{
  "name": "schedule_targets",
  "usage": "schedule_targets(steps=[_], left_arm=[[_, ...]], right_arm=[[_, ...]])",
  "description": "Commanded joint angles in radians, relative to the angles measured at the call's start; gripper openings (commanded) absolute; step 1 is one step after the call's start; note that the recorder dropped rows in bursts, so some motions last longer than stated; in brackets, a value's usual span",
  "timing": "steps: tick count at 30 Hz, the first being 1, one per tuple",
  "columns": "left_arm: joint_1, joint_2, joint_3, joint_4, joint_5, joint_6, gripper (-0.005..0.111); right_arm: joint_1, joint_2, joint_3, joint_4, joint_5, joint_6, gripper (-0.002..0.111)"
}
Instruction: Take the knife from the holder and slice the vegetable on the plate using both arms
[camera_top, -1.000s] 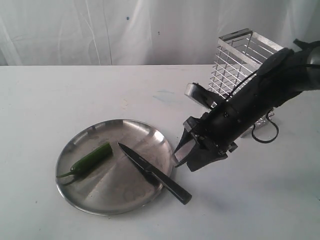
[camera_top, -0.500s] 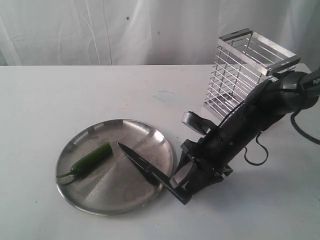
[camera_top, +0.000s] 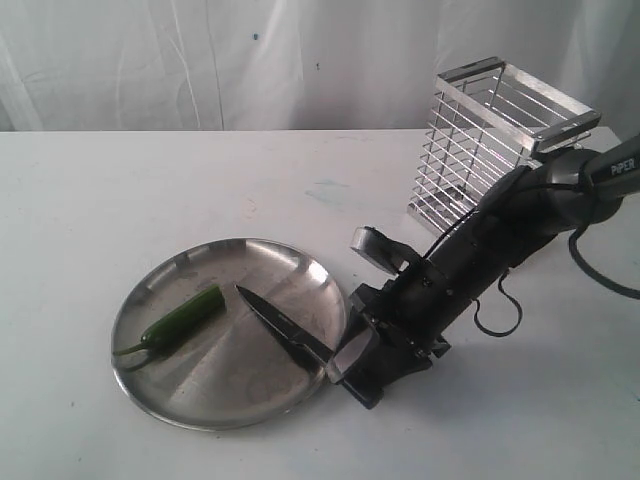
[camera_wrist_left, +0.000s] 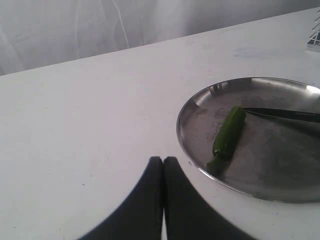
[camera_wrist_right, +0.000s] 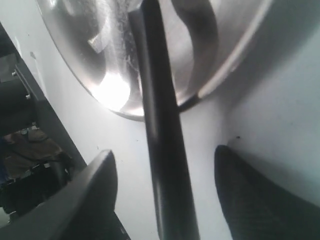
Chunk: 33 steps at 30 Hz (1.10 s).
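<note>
The dark knife lies with its blade on the steel plate and its handle over the near right rim. My right gripper is open and low over that handle. In the right wrist view the handle runs between the two fingers, apart from both. The green chili rests on the plate's left side. My left gripper is shut and empty above the table, well short of the plate and the chili. The wire holder stands empty at the back right.
The right arm slants down from the right, passing in front of the holder, with a cable loop hanging beside it. A white cloth backdrop closes off the far table edge. A faint bluish smear marks the table.
The right arm has swung down and left, from above the table beside the plate to low over the knife handle. The jaws stayed open. Knife, chili and plate have not moved.
</note>
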Motion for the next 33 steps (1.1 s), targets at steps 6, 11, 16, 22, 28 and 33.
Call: schedule_targets(steps=[6, 11, 16, 22, 28, 33], left_arm=[[-0.004, -0.003, 0.003, -0.002, -0.001, -0.007, 0.0], [-0.004, -0.003, 0.003, -0.002, -0.001, -0.007, 0.0], [-0.004, -0.003, 0.003, -0.002, -0.001, -0.007, 0.0], [-0.004, -0.003, 0.003, -0.002, -0.001, -0.007, 0.0], [-0.004, -0.003, 0.003, -0.002, -0.001, -0.007, 0.0], [-0.004, -0.003, 0.003, -0.002, -0.001, -0.007, 0.0]], right_arm=[[0.01, 0.07, 0.004, 0.02, -0.001, -0.033, 0.055], [0.01, 0.106, 0.004, 0.027, -0.001, -0.051, 0.053], [0.01, 0.132, 0.004, 0.025, -0.001, -0.053, 0.04], [0.01, 0.132, 0.004, 0.018, -0.001, -0.053, 0.015], [0.01, 0.132, 0.004, 0.016, -0.001, -0.053, 0.0], [0.01, 0.122, 0.004, 0.016, -0.001, -0.053, 0.0]])
